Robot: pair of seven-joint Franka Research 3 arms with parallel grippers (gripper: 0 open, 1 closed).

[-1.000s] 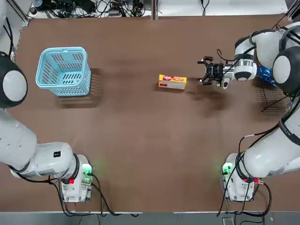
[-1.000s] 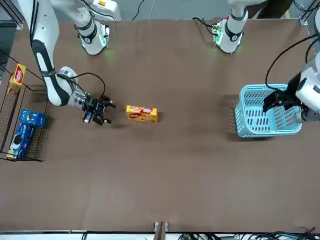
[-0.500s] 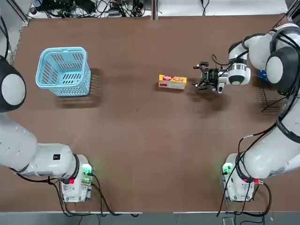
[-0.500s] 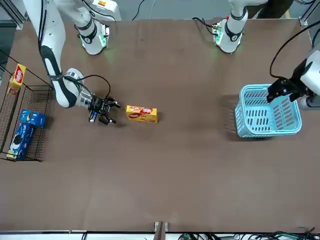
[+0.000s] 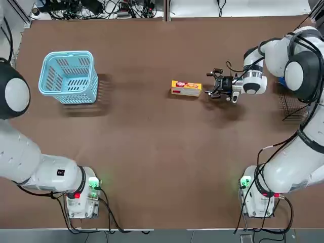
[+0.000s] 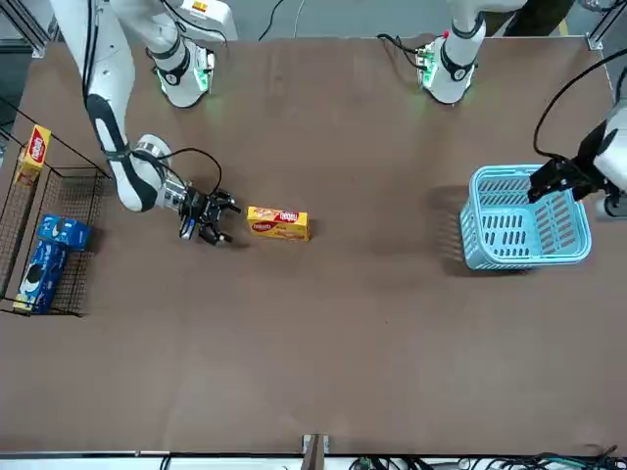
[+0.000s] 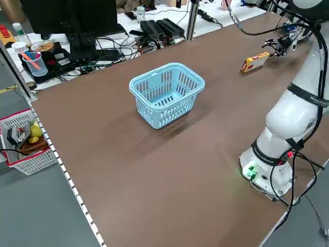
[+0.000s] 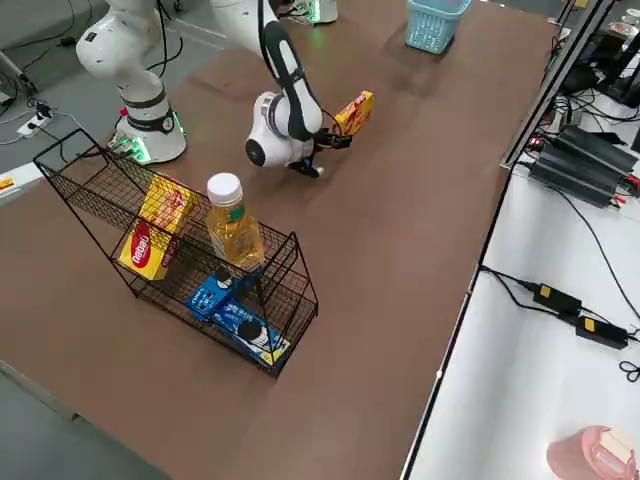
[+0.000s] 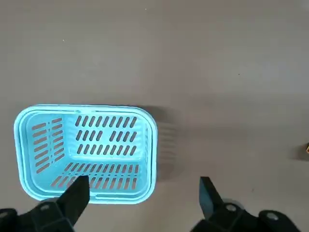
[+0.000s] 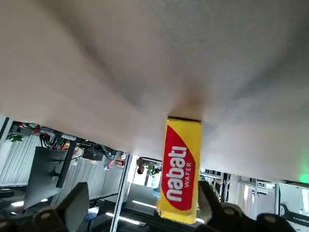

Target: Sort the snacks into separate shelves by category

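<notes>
right gripper (image 5: 211, 85) lies level just above the tabletop, fingers apart, holding nothing, just beside the end of the yellow nabati wafer box (image 5: 186, 88) lying near the tabletop's middle. left gripper (image 9: 142, 193) hangs spread and unladen above the light blue basket (image 5: 68, 76). wire rack (image 8: 170, 240) at the right edge holds a yellow box (image 8: 155, 238), blue packets (image 8: 235, 320) and a bottle (image 8: 233, 228).

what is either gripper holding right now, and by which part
Nothing is held. The right gripper is open beside the yellow box, not touching it. The left gripper is open above the blue basket.
</notes>
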